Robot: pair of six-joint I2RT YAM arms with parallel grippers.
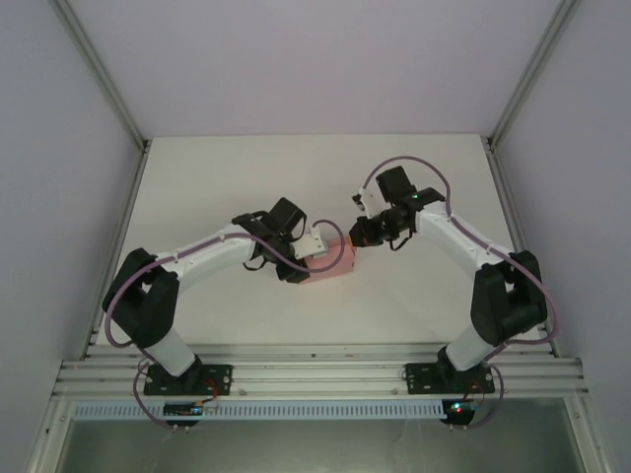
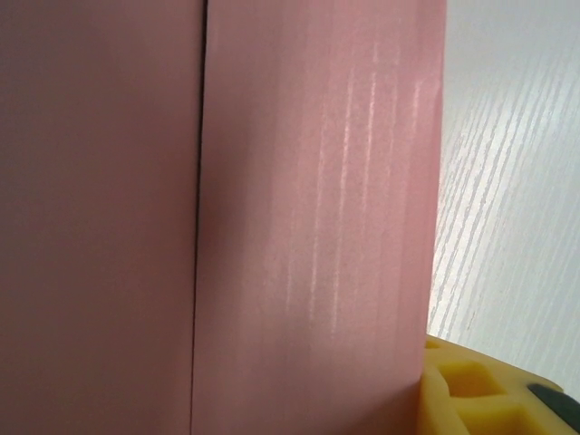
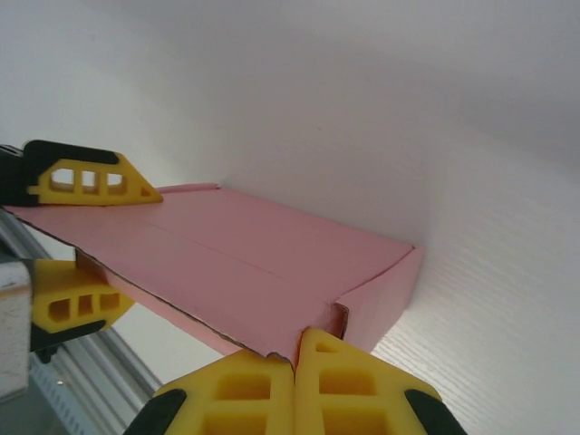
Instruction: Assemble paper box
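Pink paper box: thin card, smooth, faint satin sheen with fine lengthwise streaks. Cut edges raw and brownish. White table: matt, fine wood-grain texture. Fingers of right claw and left claw: moulded yellow plastic, matt, black backs. Silvery frame rails: bare metal, dull. White arm links: smooth shells, plastic-looking.

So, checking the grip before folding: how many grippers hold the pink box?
2. The left gripper clamps the paper box on the left, a finger above and below; the right gripper pinches its right edge.
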